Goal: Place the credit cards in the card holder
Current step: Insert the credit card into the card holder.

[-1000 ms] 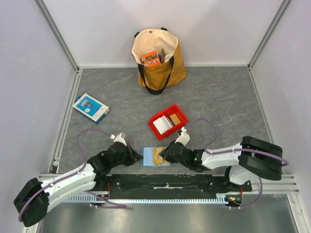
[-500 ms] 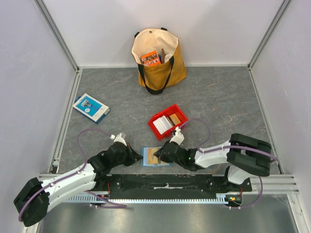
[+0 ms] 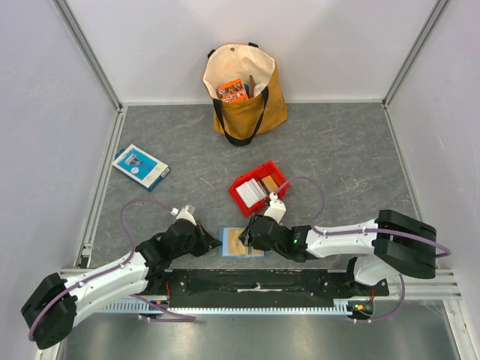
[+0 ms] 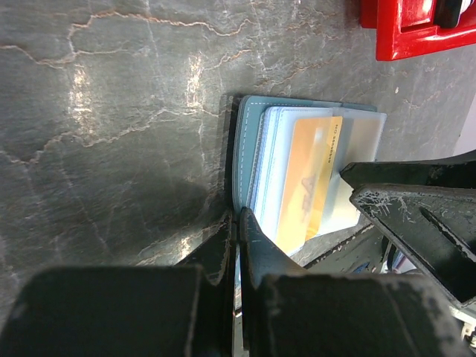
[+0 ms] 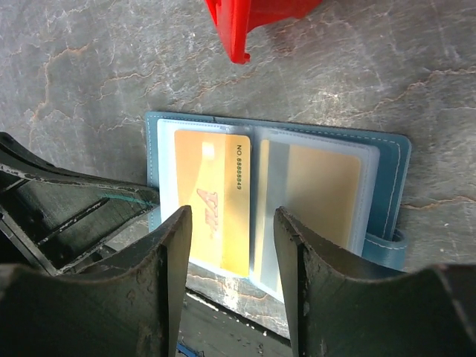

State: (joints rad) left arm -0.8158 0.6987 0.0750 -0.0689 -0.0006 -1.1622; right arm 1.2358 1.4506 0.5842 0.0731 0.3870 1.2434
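The teal card holder lies open on the table near the front edge, also seen from above. A gold credit card sits in its left clear pocket and a tan card in the right one. My right gripper hovers open just above the pockets, with nothing held between its fingers. My left gripper is shut, pinching the card holder's left cover edge. From above, the left gripper and the right gripper flank the holder. More credit cards stand in the red bin.
A red plastic bin stands just behind the card holder; its corner shows in the right wrist view. A blue-and-white flat box lies at the left. A tan tote bag stands at the back wall.
My right gripper slid left over the card holder and opened, leaving the gold card in the left pocket. The left gripper has stayed shut in place.
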